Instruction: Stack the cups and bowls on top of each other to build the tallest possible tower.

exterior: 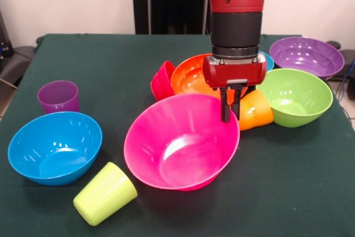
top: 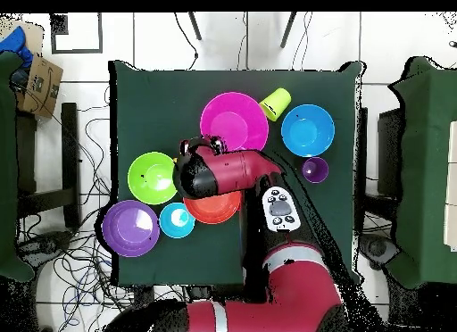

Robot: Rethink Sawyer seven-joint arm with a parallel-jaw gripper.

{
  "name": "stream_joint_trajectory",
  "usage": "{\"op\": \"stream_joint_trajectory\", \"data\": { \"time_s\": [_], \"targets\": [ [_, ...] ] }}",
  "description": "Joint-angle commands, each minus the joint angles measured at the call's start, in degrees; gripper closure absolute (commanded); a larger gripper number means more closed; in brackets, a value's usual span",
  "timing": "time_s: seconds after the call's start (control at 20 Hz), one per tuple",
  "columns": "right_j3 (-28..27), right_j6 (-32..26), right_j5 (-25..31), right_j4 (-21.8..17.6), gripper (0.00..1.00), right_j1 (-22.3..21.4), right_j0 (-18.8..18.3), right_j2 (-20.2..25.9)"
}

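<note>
Now, from my console, the pink bowl [exterior: 180,142] sits tilted at table centre, leaning on the orange bowl [exterior: 191,76] with the red cup [exterior: 162,80] behind. It looks light, stiff and slick, so I pinch its thin far rim. The orange cup [exterior: 256,110] lies just beside it, tapered and smooth, likely easier to hold. My gripper [exterior: 229,116] hangs at that rim, fingers closed on it.

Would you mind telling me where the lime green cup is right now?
In the front view, the lime green cup lies on its side at the table's near edge, left of centre, between the blue bowl and the pink bowl.
</note>
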Motion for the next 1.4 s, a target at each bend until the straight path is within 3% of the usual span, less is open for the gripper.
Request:
{"op": "stream_joint_trajectory", "data": {
  "time_s": [0.05,0.65,1.4],
  "targets": [
    [2.35,3.59,7.38,0.76,1.00,-0.40,-0.31,1.13],
    [6.75,3.91,9.18,1.03,1.00,-6.83,-0.26,0.47],
    [10.59,-0.73,23.03,4.66,1.00,-19.70,-2.61,2.54]
  ]
}}
